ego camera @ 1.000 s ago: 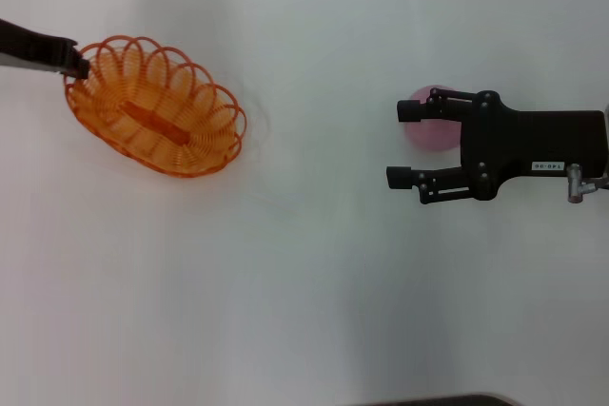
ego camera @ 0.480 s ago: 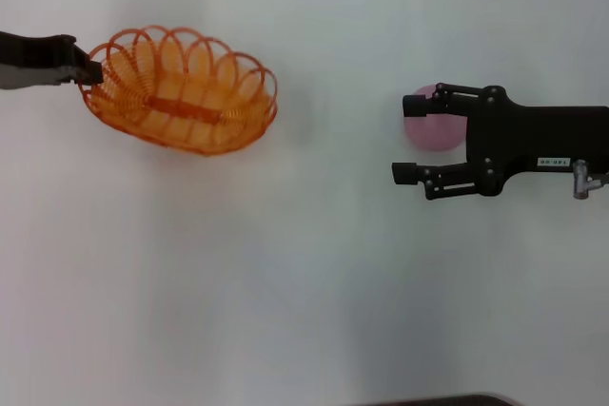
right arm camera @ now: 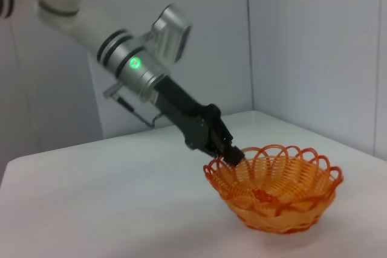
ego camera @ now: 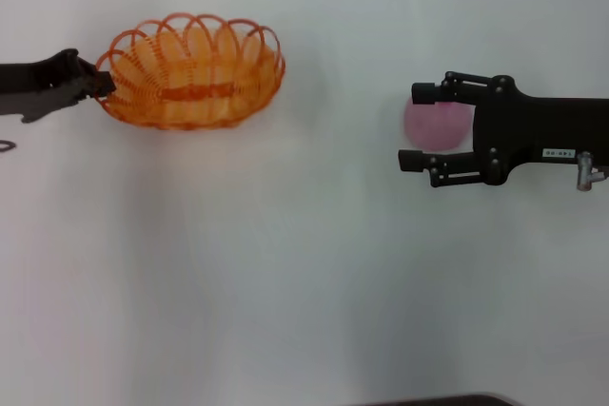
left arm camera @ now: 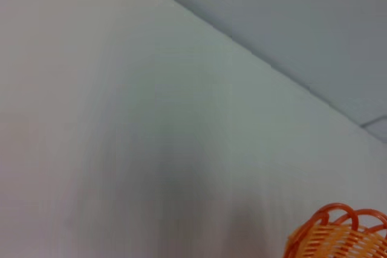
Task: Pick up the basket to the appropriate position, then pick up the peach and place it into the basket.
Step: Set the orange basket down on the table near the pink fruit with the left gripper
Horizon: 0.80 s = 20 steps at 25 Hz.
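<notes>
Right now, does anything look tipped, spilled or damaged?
Nothing stands out. The orange wire basket sits level and undamaged, held at its rim by the left gripper. The round pink peach lies whole beneath the open right gripper.

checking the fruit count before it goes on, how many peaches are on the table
1. The peach sits on the table at the robot's right, between the open fingers of the right hand, partly covered by them. The basket, held at its rim by the left hand, looks empty.
</notes>
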{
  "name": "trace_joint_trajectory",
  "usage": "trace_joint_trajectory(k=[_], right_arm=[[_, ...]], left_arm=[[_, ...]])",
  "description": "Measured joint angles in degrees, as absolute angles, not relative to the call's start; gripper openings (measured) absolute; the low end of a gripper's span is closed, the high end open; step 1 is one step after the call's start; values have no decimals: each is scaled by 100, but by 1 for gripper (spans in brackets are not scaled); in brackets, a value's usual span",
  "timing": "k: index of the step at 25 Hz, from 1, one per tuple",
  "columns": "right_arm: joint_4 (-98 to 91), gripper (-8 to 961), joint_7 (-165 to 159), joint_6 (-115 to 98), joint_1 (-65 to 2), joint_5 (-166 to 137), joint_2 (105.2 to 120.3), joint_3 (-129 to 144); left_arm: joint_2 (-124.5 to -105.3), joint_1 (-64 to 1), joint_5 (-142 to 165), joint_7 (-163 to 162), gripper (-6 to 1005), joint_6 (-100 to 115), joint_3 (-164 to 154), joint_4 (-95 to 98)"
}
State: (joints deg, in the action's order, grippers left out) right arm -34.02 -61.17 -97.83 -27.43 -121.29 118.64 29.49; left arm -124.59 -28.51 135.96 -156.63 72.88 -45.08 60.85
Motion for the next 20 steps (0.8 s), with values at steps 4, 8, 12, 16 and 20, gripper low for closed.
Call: trace_joint_trajectory(k=[4, 8, 12, 16, 20], right_arm=[[-3402, 914, -6111, -9779, -2711, -12129, 11862, 2876], [-3402, 914, -6128, -9813, -2702, -12130, 11845, 2801], [-3401, 914, -6142, -9816, -2699, -12129, 11842, 2769], [-3401, 914, -6149, -9811, -2698, -12129, 11840, 2728], [-3401, 915, -6150, -9816, -2701, -12129, 11849, 2676]], left_arm=[[-12461, -2366, 12923, -15675, 51, 6537, -5213, 5887], [-12462, -2165, 12799, -15693, 58, 6213, -5586, 5799], [-12462, -2064, 12783, -15715, 64, 6021, -5901, 5794], [-12463, -2048, 12775, -15718, 70, 5990, -6063, 5813], [-12461, -2046, 12835, -15759, 76, 6055, -6061, 5818]])
